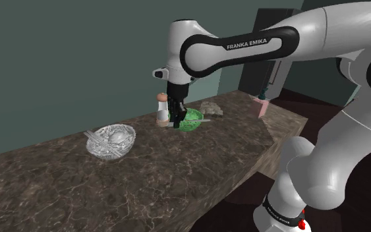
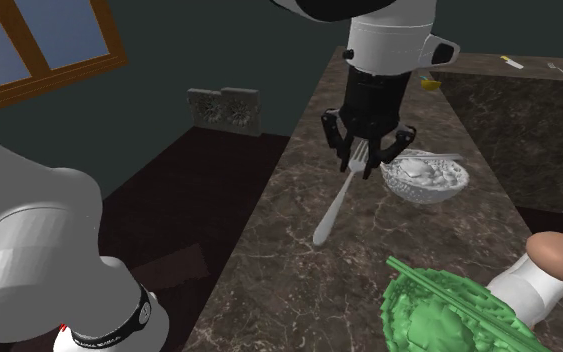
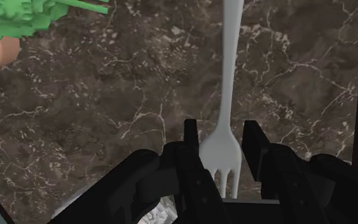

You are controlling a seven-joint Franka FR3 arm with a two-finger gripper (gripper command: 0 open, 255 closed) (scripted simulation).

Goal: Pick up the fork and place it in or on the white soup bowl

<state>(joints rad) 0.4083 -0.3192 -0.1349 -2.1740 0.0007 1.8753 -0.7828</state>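
A pale fork (image 2: 334, 205) is held just above the dark marble counter (image 2: 299, 280), its handle pointing away from my gripper (image 2: 369, 155). In the wrist view the fork (image 3: 229, 76) has its tined head clasped between the two black fingers (image 3: 191, 137) of the gripper (image 3: 222, 130), low over the stone. The white, glassy soup bowl (image 1: 111, 140) stands further along the counter at the shoulder view's left, apart from the gripper (image 1: 176, 118). The bowl (image 2: 424, 180) holds a thin utensil across it.
A green bowl (image 1: 189, 120) with sticks across it and a white shaker with a brown cap (image 1: 162, 107) stand away from the gripper. A grey block (image 1: 211, 109) and a pink item (image 1: 261, 105) sit further back. The counter's edge (image 2: 269, 190) drops to dark floor.
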